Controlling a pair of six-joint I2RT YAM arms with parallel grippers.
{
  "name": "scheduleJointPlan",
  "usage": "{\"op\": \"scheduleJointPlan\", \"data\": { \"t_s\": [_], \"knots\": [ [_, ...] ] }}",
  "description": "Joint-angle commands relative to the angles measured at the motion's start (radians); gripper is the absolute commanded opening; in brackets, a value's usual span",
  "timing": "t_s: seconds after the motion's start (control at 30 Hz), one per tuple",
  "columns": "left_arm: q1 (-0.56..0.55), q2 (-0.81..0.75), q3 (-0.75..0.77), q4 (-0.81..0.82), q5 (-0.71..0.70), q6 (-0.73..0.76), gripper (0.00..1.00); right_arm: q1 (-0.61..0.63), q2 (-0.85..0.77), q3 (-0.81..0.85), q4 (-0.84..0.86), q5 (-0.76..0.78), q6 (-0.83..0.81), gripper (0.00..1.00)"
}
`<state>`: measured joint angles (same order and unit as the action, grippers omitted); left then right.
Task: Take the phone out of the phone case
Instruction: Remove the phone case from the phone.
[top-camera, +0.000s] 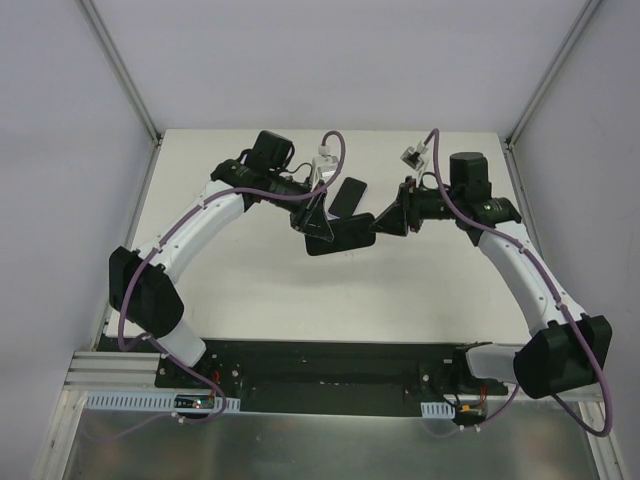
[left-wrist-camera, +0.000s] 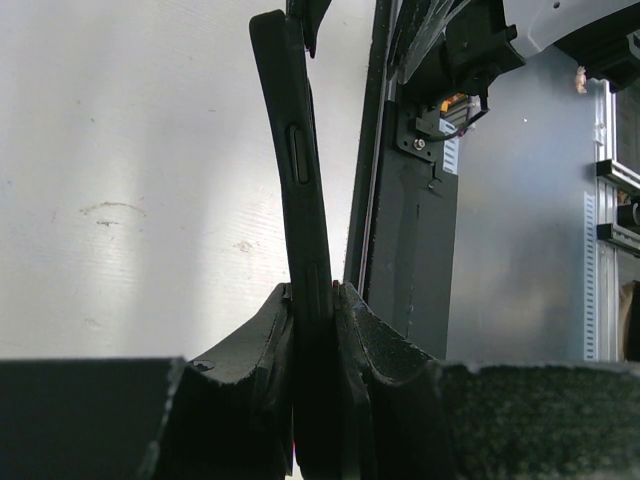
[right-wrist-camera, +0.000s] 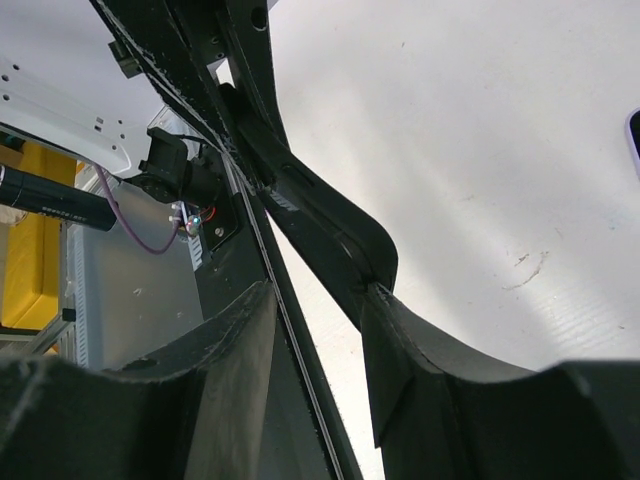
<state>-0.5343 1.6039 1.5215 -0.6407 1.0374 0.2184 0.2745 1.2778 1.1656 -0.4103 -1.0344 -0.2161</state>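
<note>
The black phone case (top-camera: 345, 238) hangs above the middle of the white table, held between both arms. My left gripper (top-camera: 318, 222) is shut on its left edge. In the left wrist view the thin, slightly bowed case (left-wrist-camera: 298, 150) rises from between the pressed fingers (left-wrist-camera: 313, 295), its side-button slot showing. My right gripper (top-camera: 380, 225) stands at the case's right end with its jaws apart (right-wrist-camera: 320, 292). One corner of the case (right-wrist-camera: 320, 210) rests against the tip of the right finger. A flat black slab, apparently the phone (top-camera: 348, 195), lies on the table just behind the case.
The white table (top-camera: 250, 290) is walled by white panels with aluminium posts at the back corners. A black rail (top-camera: 330, 375) runs along the near edge between the arm bases. Purple cables loop above both wrists.
</note>
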Motion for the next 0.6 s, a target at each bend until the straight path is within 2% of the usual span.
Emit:
{"op": "scheduleJointPlan", "data": {
  "t_s": [0.0, 0.57],
  "knots": [
    [-0.026, -0.022, 0.017, 0.111, 0.239, -0.019, 0.0, 0.029, 0.032, -0.01, 0.119, 0.054, 0.017, 0.46],
    [-0.069, -0.004, 0.04, 0.116, 0.303, -0.036, 0.0, 0.042, 0.08, -0.014, 0.163, 0.079, 0.049, 0.45]
  ]
}}
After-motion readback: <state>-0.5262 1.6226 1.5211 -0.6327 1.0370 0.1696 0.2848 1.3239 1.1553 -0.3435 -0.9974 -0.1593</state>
